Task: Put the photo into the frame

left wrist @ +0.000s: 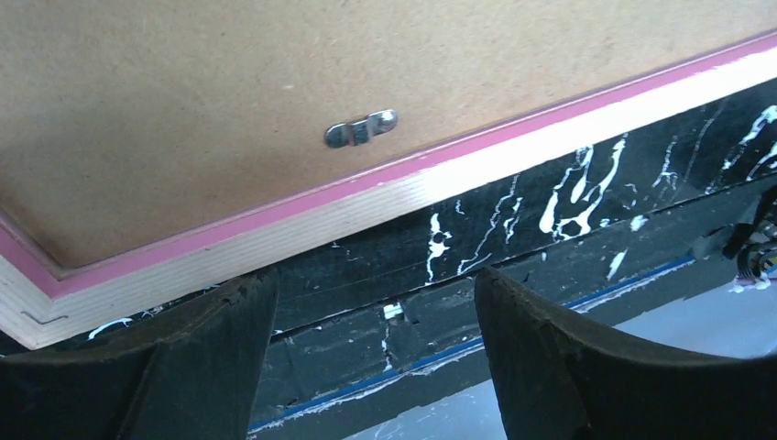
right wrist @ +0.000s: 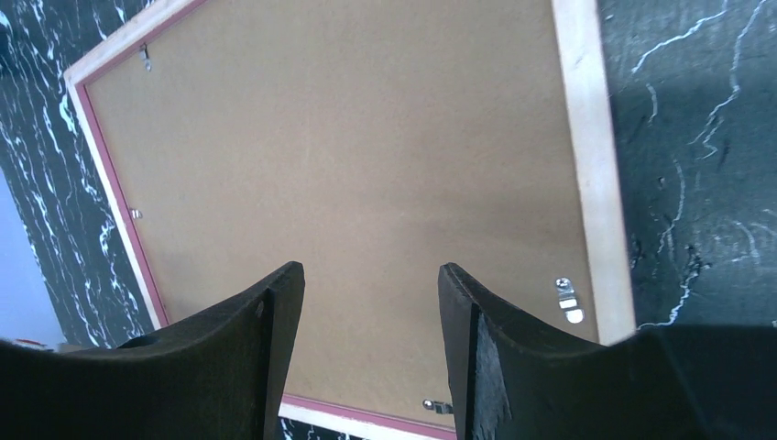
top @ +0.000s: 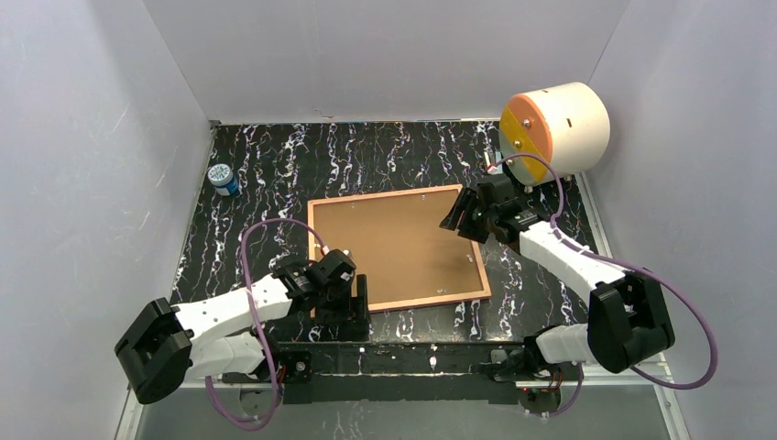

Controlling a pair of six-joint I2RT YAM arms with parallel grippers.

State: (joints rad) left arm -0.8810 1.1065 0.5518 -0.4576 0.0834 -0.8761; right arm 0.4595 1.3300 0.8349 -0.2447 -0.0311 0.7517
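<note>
The frame (top: 412, 303) lies face down on the black marbled table, with its light wood back up and a pink inner lip (left wrist: 302, 197). A brown backing board (top: 394, 243) fills it, with small metal clips (left wrist: 360, 129) at its edges. The photo is hidden from every view. My left gripper (top: 345, 304) is open at the frame's near left corner, its fingers (left wrist: 211, 357) just off the wooden edge over the table's front. My right gripper (top: 463, 215) hovers open over the far right corner, with the board (right wrist: 348, 156) showing between its empty fingers (right wrist: 266, 321).
A white cylinder with an orange face (top: 554, 128) stands at the back right, close behind the right arm. A small blue-and-white jar (top: 223, 179) sits at the far left. Grey walls close in three sides. The table's front edge (left wrist: 440, 353) runs right under the left gripper.
</note>
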